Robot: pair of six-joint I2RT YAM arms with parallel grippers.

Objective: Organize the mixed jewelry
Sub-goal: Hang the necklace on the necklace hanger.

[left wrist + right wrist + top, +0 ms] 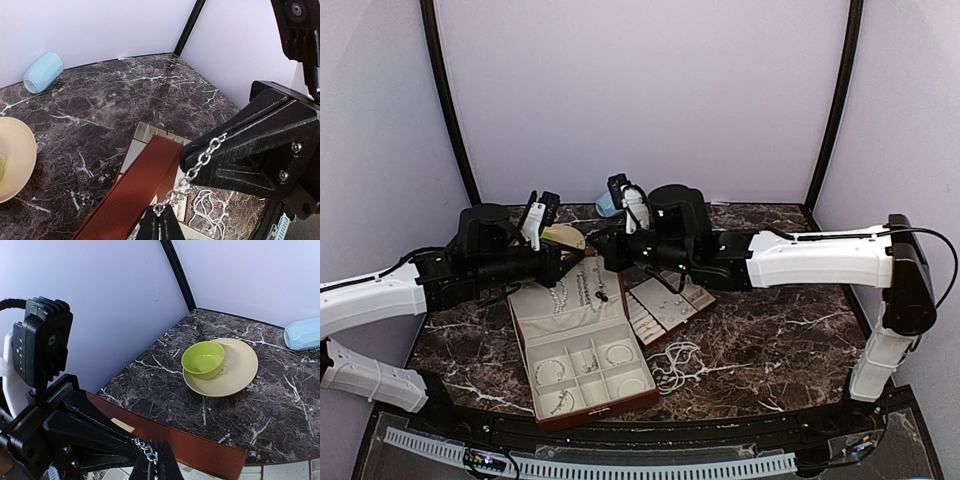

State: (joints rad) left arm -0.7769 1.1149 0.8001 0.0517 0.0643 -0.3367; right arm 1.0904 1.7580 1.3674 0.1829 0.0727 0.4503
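Both grippers meet above the upright lid of the reddish-brown case [585,345]. My left gripper [160,222] is shut on one end of a short silver link chain [200,162]. My right gripper [156,462] is shut on the chain's other end [146,449]. The chain stretches between the two sets of fingertips. In the top view the left gripper [586,263] and right gripper [610,258] almost touch. The case's cream compartments hold bangles and small pieces [582,365]. White bead strands [675,365] lie loose on the table right of the case and also show in the left wrist view [212,207].
A cream insert tray [665,305] with small pieces lies right of the lid. A green bowl [202,360] sits on a cream plate [242,375] behind the case. A pale blue rounded object [605,205] lies near the back wall. The table is dark marble [770,330].
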